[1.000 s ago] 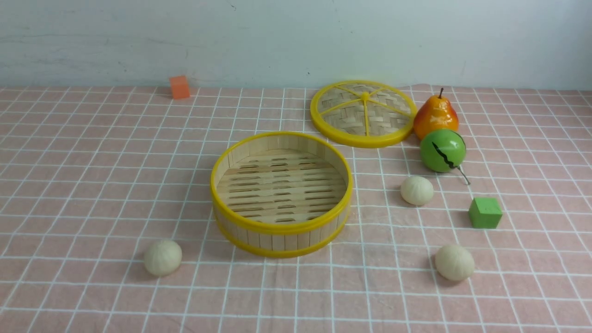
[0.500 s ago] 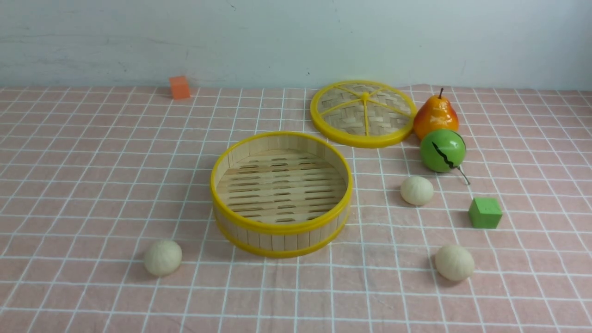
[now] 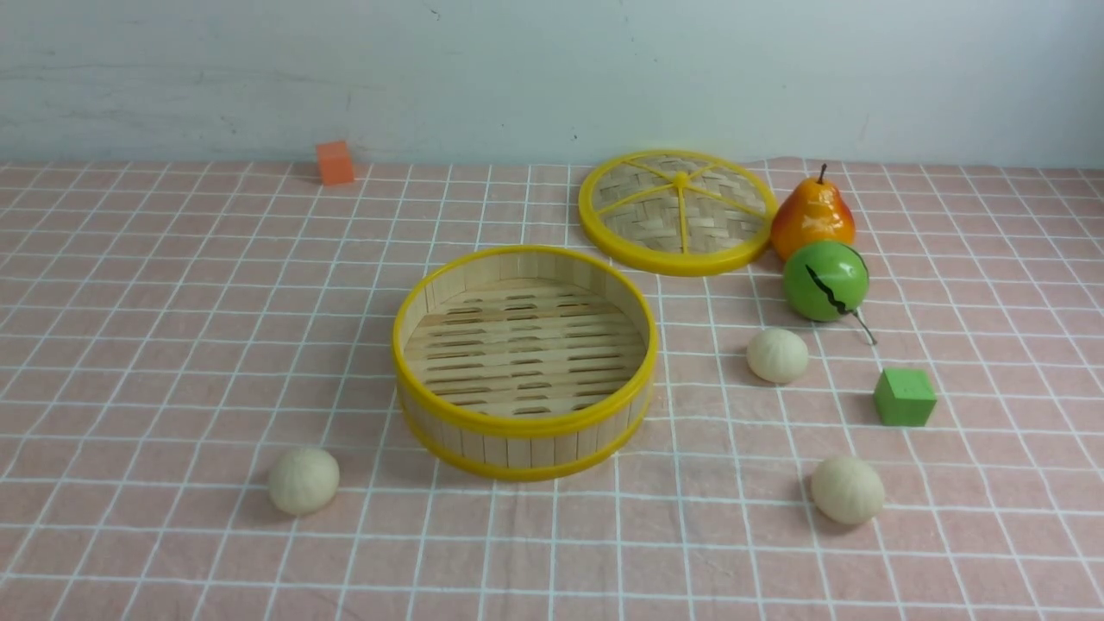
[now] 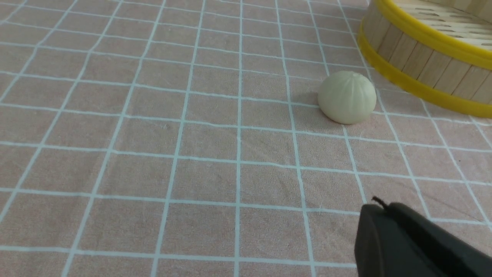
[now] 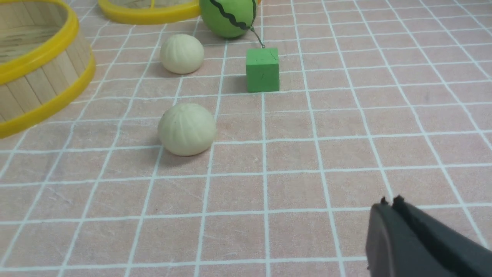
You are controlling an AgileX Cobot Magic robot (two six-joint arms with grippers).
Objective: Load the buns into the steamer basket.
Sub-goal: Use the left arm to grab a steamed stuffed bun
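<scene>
No visible change (front view only)

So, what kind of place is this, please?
Probably a staged tabletop for robot practice, not a kitchen: pink checked cloth, plain pale wall, orange toy pear and green cube near the round bamboo steamer basket.

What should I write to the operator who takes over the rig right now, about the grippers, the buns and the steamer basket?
Left gripper and right gripper: both shut, holding nothing.
Steamer basket: in the middle, empty.
Buns, all outside it: left bun at its near left; far right bun and near right bun on its right.
Done: nothing yet.
Left: all three buns must go in.
</scene>
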